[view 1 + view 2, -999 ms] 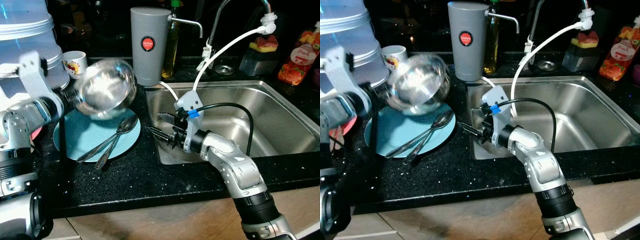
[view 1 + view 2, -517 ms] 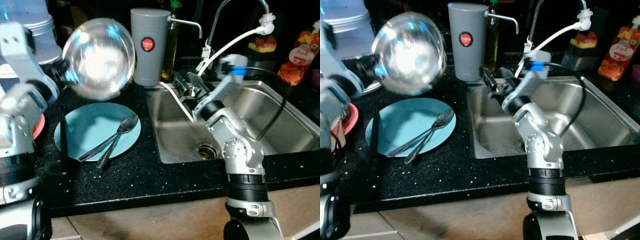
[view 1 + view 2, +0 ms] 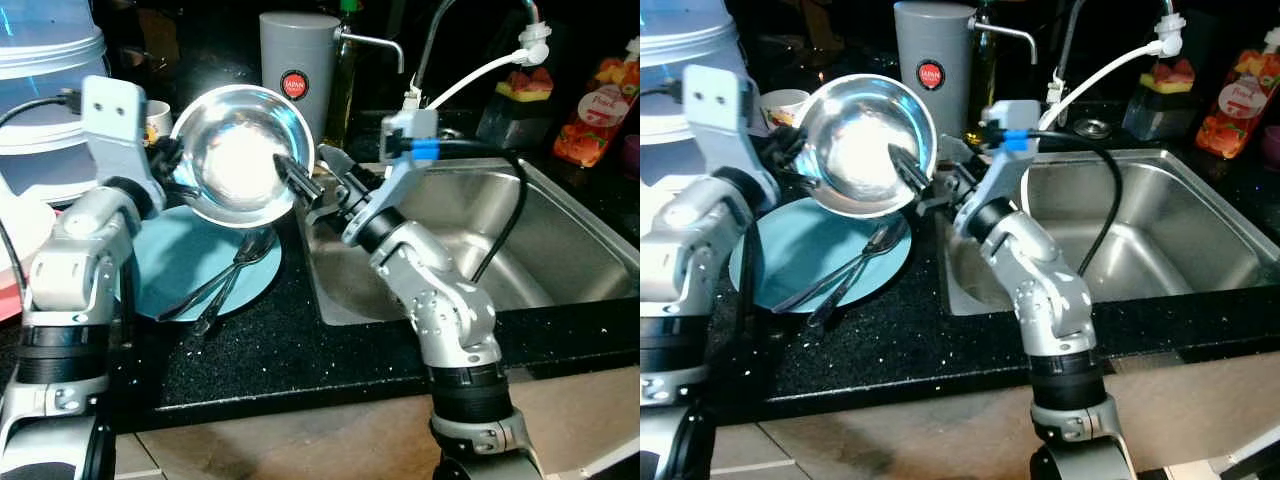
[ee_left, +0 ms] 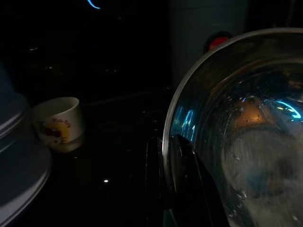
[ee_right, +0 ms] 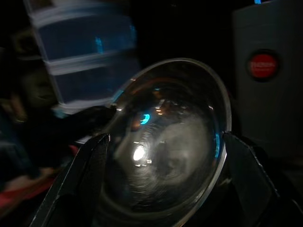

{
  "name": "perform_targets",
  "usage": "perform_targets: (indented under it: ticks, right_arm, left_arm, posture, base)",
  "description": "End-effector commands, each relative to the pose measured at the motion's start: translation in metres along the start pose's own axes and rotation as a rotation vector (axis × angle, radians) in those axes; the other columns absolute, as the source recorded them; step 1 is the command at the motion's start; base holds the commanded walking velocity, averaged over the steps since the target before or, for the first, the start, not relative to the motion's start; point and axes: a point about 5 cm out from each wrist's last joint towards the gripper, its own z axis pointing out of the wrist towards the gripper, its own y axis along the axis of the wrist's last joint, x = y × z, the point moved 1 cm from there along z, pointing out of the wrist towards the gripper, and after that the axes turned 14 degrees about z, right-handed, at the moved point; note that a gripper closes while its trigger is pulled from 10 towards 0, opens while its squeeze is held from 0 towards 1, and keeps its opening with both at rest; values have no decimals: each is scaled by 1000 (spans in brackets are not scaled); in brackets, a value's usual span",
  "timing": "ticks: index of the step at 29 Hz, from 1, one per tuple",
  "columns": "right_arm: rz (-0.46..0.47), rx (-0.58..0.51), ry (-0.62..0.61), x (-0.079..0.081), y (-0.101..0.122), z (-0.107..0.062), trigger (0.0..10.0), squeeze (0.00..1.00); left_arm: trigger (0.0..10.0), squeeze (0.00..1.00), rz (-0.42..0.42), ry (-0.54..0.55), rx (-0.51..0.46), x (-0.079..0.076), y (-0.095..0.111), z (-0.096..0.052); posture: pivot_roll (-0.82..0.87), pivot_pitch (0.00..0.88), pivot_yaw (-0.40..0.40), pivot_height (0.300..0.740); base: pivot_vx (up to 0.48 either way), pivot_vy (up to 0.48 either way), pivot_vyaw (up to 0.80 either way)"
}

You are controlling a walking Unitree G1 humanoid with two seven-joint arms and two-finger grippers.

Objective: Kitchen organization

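A shiny steel bowl (image 3: 240,165) hangs tilted on its side above the black counter, its hollow facing me. My left gripper (image 3: 172,176) is shut on the bowl's left rim; in the left wrist view one finger (image 4: 189,179) lies inside the rim and the other outside. My right gripper (image 3: 300,156) is at the bowl's right edge, open, with fingers (image 5: 92,165) spread wide to either side of the bowl (image 5: 165,142). Below lies a light blue plate (image 3: 165,275) with two spoons (image 3: 235,268) on it.
The steel sink (image 3: 560,230) opens to the right, with a faucet and white hose (image 3: 470,80) behind it. A grey canister (image 3: 298,50), a small printed cup (image 3: 156,118) and stacked plastic containers (image 3: 45,70) stand at the back. Bottles (image 3: 600,100) are at the far right.
The left arm has brought the bowl up and rightward and turned its hollow toward me. The right gripper has swung from over the sink leftward to the bowl's right rim.
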Motion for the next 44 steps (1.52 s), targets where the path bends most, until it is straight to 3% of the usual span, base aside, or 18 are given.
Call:
perform_targets:
  ticks: [1, 8, 19, 22, 25, 32, 38, 42, 43, 44]
  right_arm:
    - [-38, 26, -21, -1, -4, 2, 10000, 0]
    - [-89, 49, -79, -7, -6, 4, 10000, 0]
    - [-69, 57, -166, -17, -7, 2, 10000, 0]
    - [-41, -3, -161, -16, 0, 2, 10000, 0]
    - [-15, -132, -176, -16, 18, 2, 10000, 0]
    - [-41, -165, -222, -23, 23, -1, 10000, 0]
    - [-52, -99, -224, -25, 13, -1, 10000, 0]
    - [-73, 31, -210, -23, -8, 0, 10000, 0]
    - [-73, 65, -215, -24, -14, 0, 7725, 0]
    - [-73, 65, -215, -24, -14, 0, 7725, 0]
  left_arm:
    - [0, 0, 19, -20, -85, -7, 17, 2]
    - [0, 0, 5, -55, -165, -18, 28, 3]
    - [0, 0, 18, 4, -222, -13, 34, -2]
    - [0, 0, 45, 22, -213, -10, 32, -2]
    - [0, 0, 59, 45, -193, -7, 28, -2]
    - [0, 0, 55, 51, -192, -7, 26, -3]
    - [0, 0, 43, 53, -205, -7, 28, -4]
    - [0, 0, 18, 43, -236, -10, 32, -3]
    - [0, 0, 9, 36, -248, -11, 34, -3]
    - [0, 0, 9, 36, -248, -11, 34, -3]
  posture:
    - [-25, 46, 22, 740]
    - [-23, 47, 24, 740]
    - [-18, 35, 27, 740]
    - [-19, 28, 29, 740]
    - [-20, 27, 29, 740]
    - [-18, 18, 25, 740]
    - [-19, 14, 25, 740]
    - [-20, 18, 25, 740]
    - [-20, 23, 24, 740]
    - [-20, 23, 24, 740]
  base:
    - [0, 0, 0]
    - [0, 0, 0]
    - [0, 0, 0]
    - [0, 0, 0]
    - [0, 0, 0]
    - [0, 0, 0]
    - [0, 0, 0]
    - [0, 0, 0]
    - [0, 0, 0]
    - [0, 0, 0]
